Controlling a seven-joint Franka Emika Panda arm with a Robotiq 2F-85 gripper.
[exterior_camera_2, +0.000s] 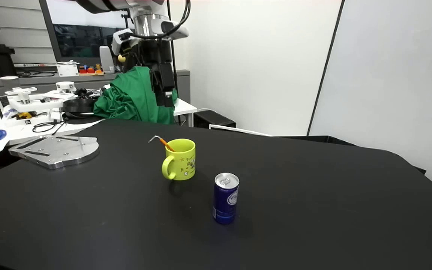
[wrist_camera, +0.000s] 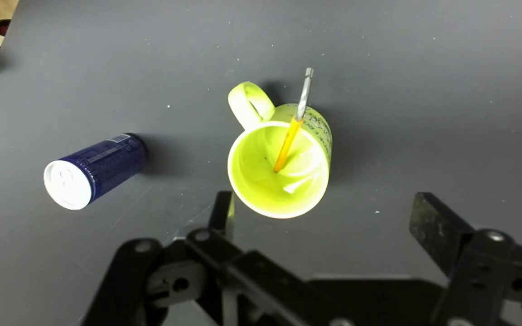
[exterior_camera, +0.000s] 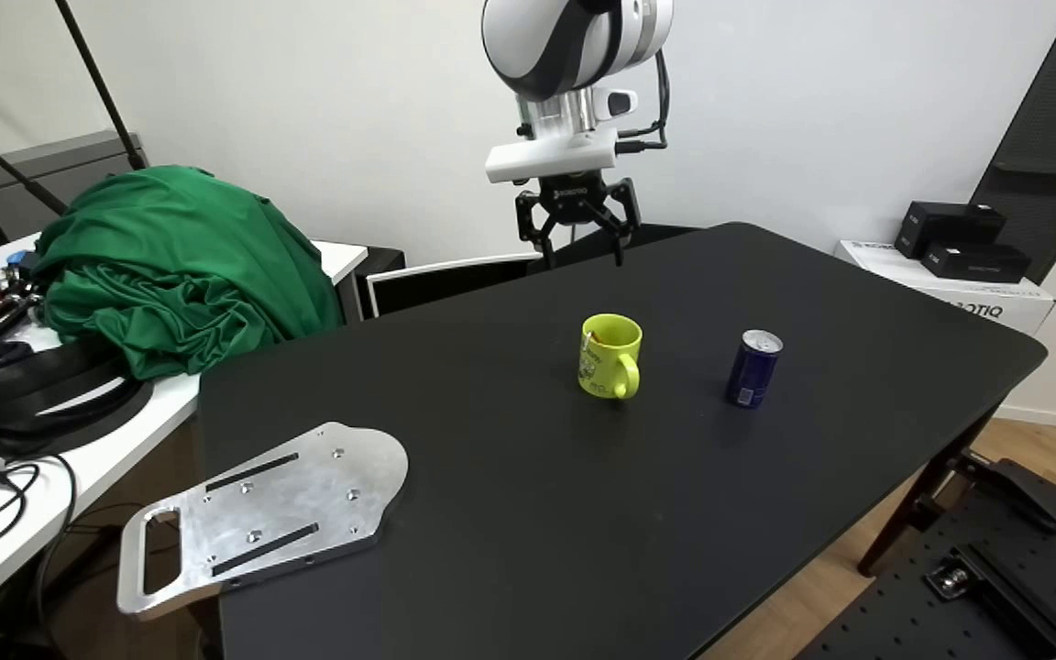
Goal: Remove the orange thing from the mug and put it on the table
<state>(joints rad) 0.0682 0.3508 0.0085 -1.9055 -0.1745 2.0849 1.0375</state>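
Observation:
The yellow-green mug (exterior_camera: 599,371) stands upright on the black table (exterior_camera: 510,532); it also shows in an exterior view (exterior_camera_2: 184,167) and in the wrist view (wrist_camera: 272,201). The orange thing (exterior_camera_2: 168,146) is a slim stick with a bent metal end. It leans in the mug with the metal end above the rim; in the wrist view the orange part (wrist_camera: 289,142) reaches down inside. In an exterior view only a bit of it (exterior_camera: 595,337) shows. My gripper (exterior_camera: 584,260) is open and empty, well above the table and apart from the mug. Its wide-apart fingers (wrist_camera: 324,209) frame the wrist view's lower part.
A dark blue can (exterior_camera: 753,371) stands upright beside the mug, also in an exterior view (exterior_camera_2: 225,202) and the wrist view (wrist_camera: 107,160). A metal plate (exterior_camera: 308,495) lies at a table edge. A white desk with green cloth (exterior_camera: 180,266) adjoins the table.

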